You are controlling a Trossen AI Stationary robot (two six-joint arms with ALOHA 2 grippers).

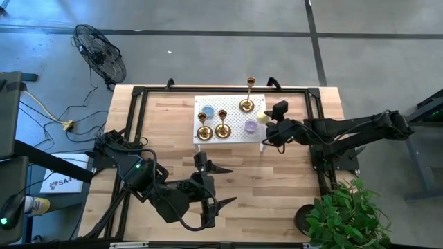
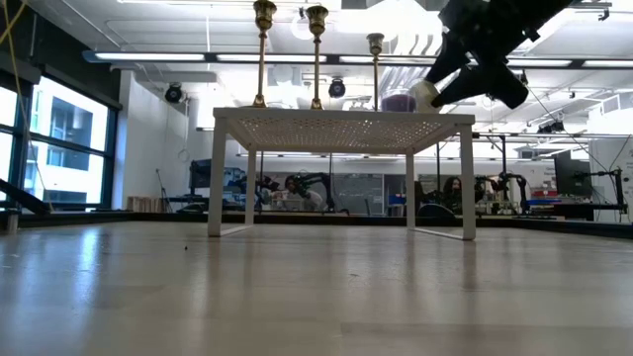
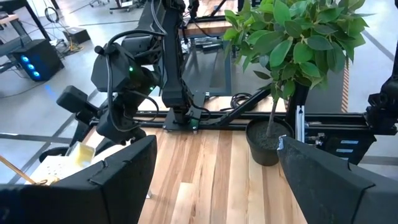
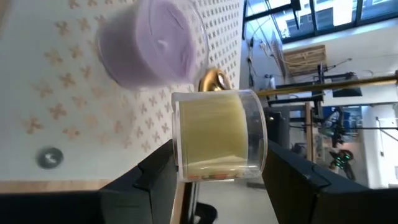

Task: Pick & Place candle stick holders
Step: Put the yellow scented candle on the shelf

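Observation:
Three gold candle stick holders (image 1: 222,128) (image 1: 203,131) (image 1: 247,104) stand upright on their round bases on a small white perforated stand (image 1: 232,138); they also show in the low view (image 2: 316,59). My right gripper (image 1: 268,121) is at the stand's right edge, shut on a yellow candle in a clear cup (image 4: 217,134). None of the holders is touched. My left gripper (image 1: 209,187) is open and empty near the table's front edge, its fingers (image 3: 124,180) wide apart. My right gripper pinches the clear cup's round side wall (image 4: 180,155) between its two fingers, which lie across the cup. The fingers come slanting down from the table's right side. The cup (image 2: 423,94) is just over the stand's right end; I cannot tell whether it touches the top.
A purple candle (image 1: 250,126) and a blue candle (image 1: 206,111) sit on the stand among the holders. A potted plant (image 1: 342,214) stands at the table's near right corner. A black frame (image 1: 138,93) runs along the table's edges. Bare wood lies between stand and left gripper.

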